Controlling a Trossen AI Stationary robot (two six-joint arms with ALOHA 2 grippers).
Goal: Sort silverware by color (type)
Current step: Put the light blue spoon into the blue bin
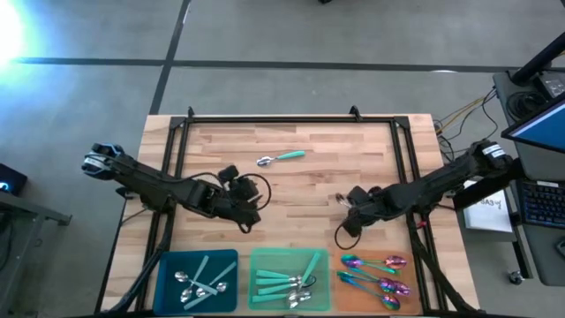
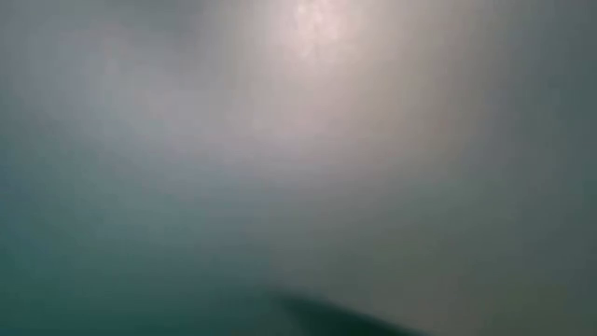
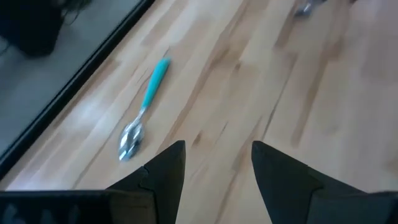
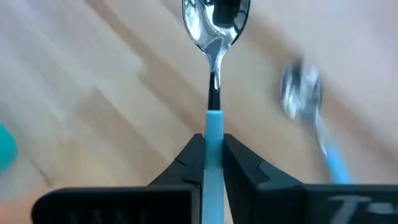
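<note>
Three trays sitting on the desk [image 1: 291, 203]: blue tray [image 1: 168, 300], green tray [image 1: 265, 261], orange tray [image 1: 346, 305], one each. One teal-handled spoon [image 1: 281, 159] lying loose. One more showing in the right wrist view: blue-handled spoon [image 4: 212, 140]. Trayed spoons [image 1: 287, 283] overlapping, resisting an exact count.

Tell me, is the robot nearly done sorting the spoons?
Nearly. Most spoons already lie in the blue tray, green tray and orange tray. The right gripper is shut on a blue-handled spoon. Left to sort: a teal-handled spoon on the table. The left gripper hangs open.
</note>
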